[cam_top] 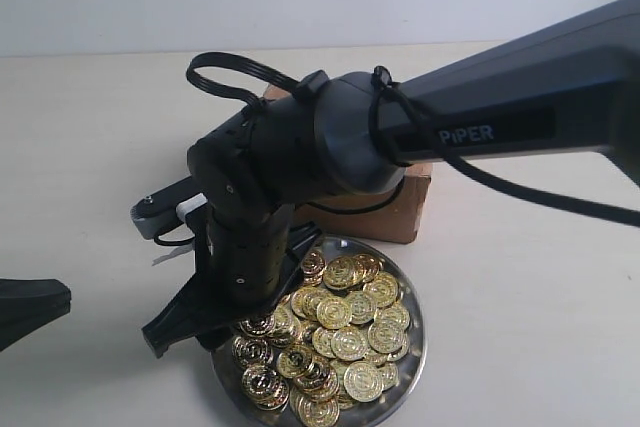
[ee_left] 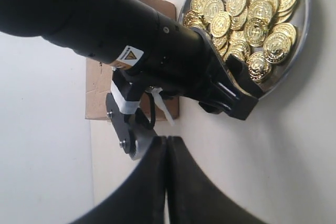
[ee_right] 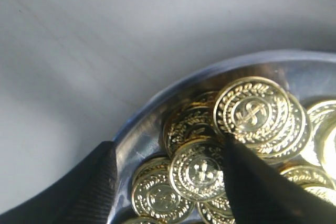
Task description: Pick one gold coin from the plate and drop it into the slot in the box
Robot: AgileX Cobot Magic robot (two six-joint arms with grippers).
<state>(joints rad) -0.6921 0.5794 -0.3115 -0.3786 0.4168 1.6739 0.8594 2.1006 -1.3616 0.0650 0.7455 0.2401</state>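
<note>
Right gripper (ee_right: 167, 142) is hanging low over the round shiny silver metal plate (cam_top: 418, 349), at the rim side farther from the arm's base. Its two black fingers (ee_right: 254, 187) are standing apart, open, with nothing pinched between them. One embossed gold coin (ee_right: 199, 170) is lying in the gap between the fingers, overlapping its neighbours. One fingertip is sitting over the coin pile and the other over the plate's rim area; whether either tip is touching metal cannot be told.

The pile of gold coins (cam_top: 340, 337) is filling most of the plate, heaped and overlapping. The plate is sitting on the pale tabletop (cam_top: 520, 297) in the foreground of the exterior view.

The brown rectangular cardboard box (cam_top: 405, 209) is standing just behind the plate, mostly covered by the black right arm (cam_top: 480, 117) marked PiPER, which is reaching in from the right and across the middle. In the left wrist view the box's creased top (ee_left: 100, 90) is showing only partly past the arm.

Left gripper (ee_left: 166, 145) is hovering at the left edge of the scene, well apart from plate and box. Its black fingers are pressed together and empty.
</note>
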